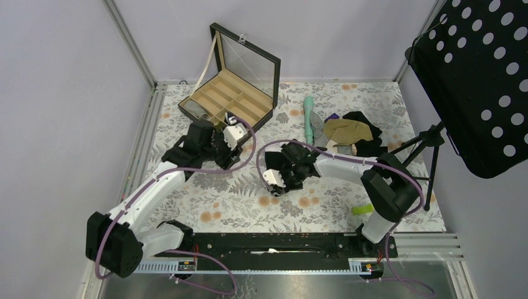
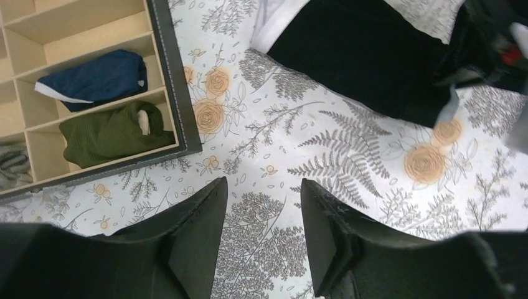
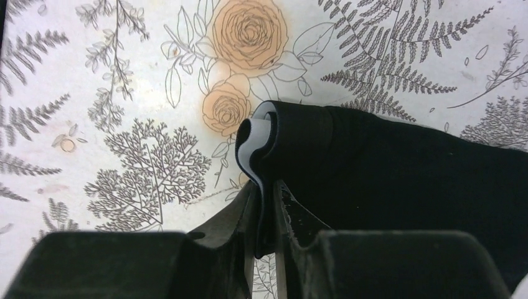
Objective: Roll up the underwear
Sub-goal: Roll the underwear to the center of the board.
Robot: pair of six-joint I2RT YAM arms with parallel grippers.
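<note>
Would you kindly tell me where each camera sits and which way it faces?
Top external: above and behind the robot, looking down on the floral table; the left arm and right arm show.
Left wrist: on the left arm, looking down past the open left claw at the box and underwear.
Right wrist: on the right arm, looking low across the table; the right claw pinches the underwear's folded end.
Shared: both wrist views show the underwear.

Matt flower-print cover on bench (image 3: pixel 112 75); underwear (image 3: pixel 405 168) soft matt dark cloth, smooth white band; box (image 2: pixel 176 81) pale wood dividers, dark stitched leather-like rim, glossy clear lid (image 1: pixel 249 59)
</note>
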